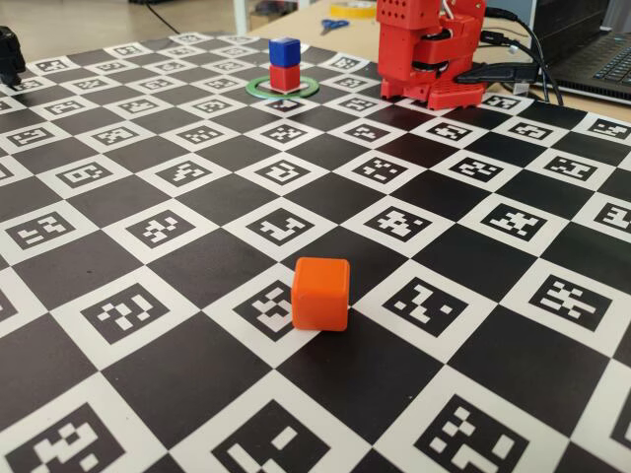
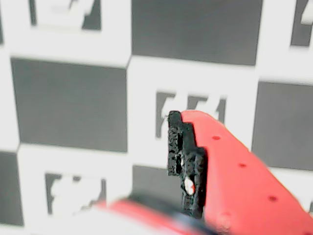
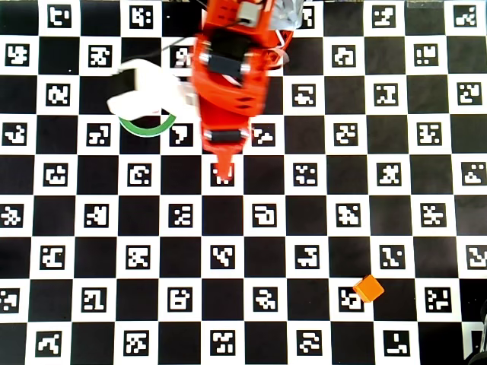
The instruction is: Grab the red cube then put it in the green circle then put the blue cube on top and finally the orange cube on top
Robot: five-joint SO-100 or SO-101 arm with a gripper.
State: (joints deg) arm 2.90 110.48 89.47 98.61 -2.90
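Observation:
In the fixed view the blue cube (image 1: 284, 50) sits on the red cube (image 1: 285, 77) inside the green circle (image 1: 258, 89) at the far side of the board. The orange cube (image 1: 320, 294) lies alone on the near part of the board; overhead it (image 3: 368, 289) is at the lower right. Overhead, only an arc of the green circle (image 3: 144, 128) shows; the stack is hidden under the arm's white camera housing. My gripper (image 3: 223, 171) hangs over the board right of the circle, far from the orange cube. In the wrist view the gripper (image 2: 142, 161) is open and empty above the board.
The red arm base (image 1: 434, 59) stands at the far right edge of the checkered marker board (image 1: 197, 296). Cables and a laptop (image 1: 592, 49) lie behind it on the wooden table. A black object (image 1: 8, 54) sits at the far left edge.

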